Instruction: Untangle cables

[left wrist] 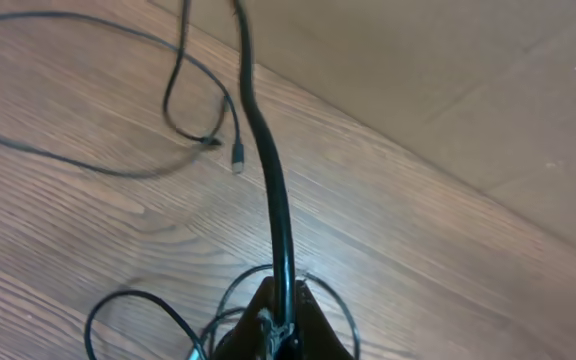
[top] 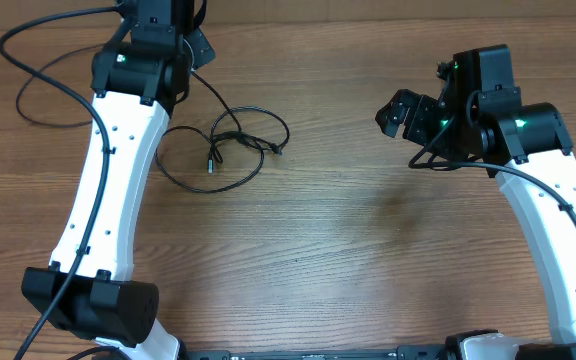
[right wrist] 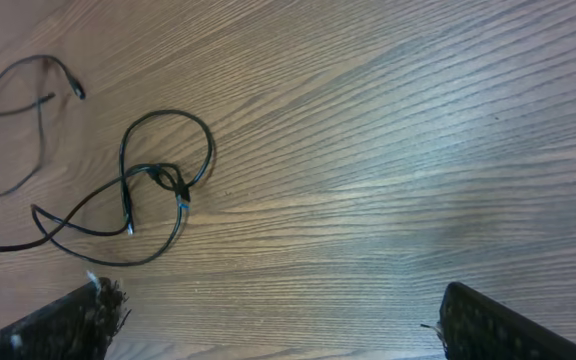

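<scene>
The left gripper (left wrist: 284, 335) is pressed together on a strand of the cables (left wrist: 268, 170), which runs up out of its closed tips in the left wrist view. More thin loops lie around the tips on the wooden surface (left wrist: 78, 240). Seen from overhead, this gripper (top: 198, 46) sits at the upper left, near the far edge of the surface, and the strand drops from it into the cables (top: 234, 140) just beside the white left arm (top: 118, 170). There they lie as a few overlapping loops with small plugs at the loose ends. The right gripper (right wrist: 278, 293) is spread wide, its fingers (right wrist: 73, 320) at the two lower corners of the right wrist view with only bare surface between them. It hangs well apart from the cables (right wrist: 163, 180), whose small knot with a loop above it lies off to one side. A cardboard wall (left wrist: 468, 80) stands at the far edge of the surface.
</scene>
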You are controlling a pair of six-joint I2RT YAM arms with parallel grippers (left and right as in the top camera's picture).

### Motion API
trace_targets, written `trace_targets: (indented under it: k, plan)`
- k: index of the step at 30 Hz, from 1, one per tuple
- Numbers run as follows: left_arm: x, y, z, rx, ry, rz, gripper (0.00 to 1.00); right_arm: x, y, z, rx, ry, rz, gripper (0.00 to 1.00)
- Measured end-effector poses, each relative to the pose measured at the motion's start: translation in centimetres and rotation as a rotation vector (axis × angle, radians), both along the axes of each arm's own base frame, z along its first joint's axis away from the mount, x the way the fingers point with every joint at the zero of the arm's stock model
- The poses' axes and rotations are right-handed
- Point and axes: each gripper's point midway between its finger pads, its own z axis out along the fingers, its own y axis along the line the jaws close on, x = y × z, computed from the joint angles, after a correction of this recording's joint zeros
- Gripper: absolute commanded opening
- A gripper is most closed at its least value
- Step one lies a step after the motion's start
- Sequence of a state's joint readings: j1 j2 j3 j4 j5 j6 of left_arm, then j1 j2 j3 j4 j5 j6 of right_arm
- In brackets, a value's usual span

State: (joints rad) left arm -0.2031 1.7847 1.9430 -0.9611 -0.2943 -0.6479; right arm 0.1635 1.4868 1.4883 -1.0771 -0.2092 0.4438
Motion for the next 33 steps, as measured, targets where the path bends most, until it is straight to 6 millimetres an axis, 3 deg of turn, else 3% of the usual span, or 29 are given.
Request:
trace_targets:
  k: [3, 6, 8, 11, 18, 23, 27, 31, 33]
  plan:
    - [0.3, -1.2, 0.1, -0.014, -0.005, -0.085, 0.04, 0.0, 0.0, 0.0, -0.001, 0.001, 0.0, 1.0]
    - [0.5, -4.6, 0.4, -0.075, -0.012, -0.294, 0.04, 0.0, 0.0, 0.0, 0.0, 0.0, 0.0, 1.0]
    - [-0.3, -6.8, 0.2, -0.143, 0.011, -0.406, 0.04, 0.0, 0.0, 0.0, -0.001, 0.001, 0.0, 1.0]
    - [-2.4, -8.2, -1.3, -0.212, 0.11, -0.449, 0.04, 0.0, 0.0, 0.0, -0.001, 0.0, 0.0, 1.0]
    - [-6.9, -8.2, -4.5, -0.237, 0.334, -0.281, 0.04, 0.0, 0.0, 0.0, 0.0, 0.001, 0.0, 1.0]
    - [-9.5, -5.3, -5.7, -0.002, 0.42, -0.125, 0.06, 0.0, 0.0, 0.0, -0.001, 0.0, 0.0, 1.0]
    - [-10.9, -3.8, -6.2, 0.059, 0.479, -0.087, 0.04, 0.0, 0.0, 0.0, -0.001, 0.0, 0.0, 1.0]
    - [-12.3, -5.8, -8.6, -0.021, 0.588, -0.152, 0.04, 0.0, 0.0, 0.0, -0.001, 0.001, 0.0, 1.0]
    - [-13.2, -7.1, -10.5, -0.052, 0.662, -0.186, 0.25, 0.0, 0.0, 0.0, -0.001, 0.001, 0.0, 1.0]
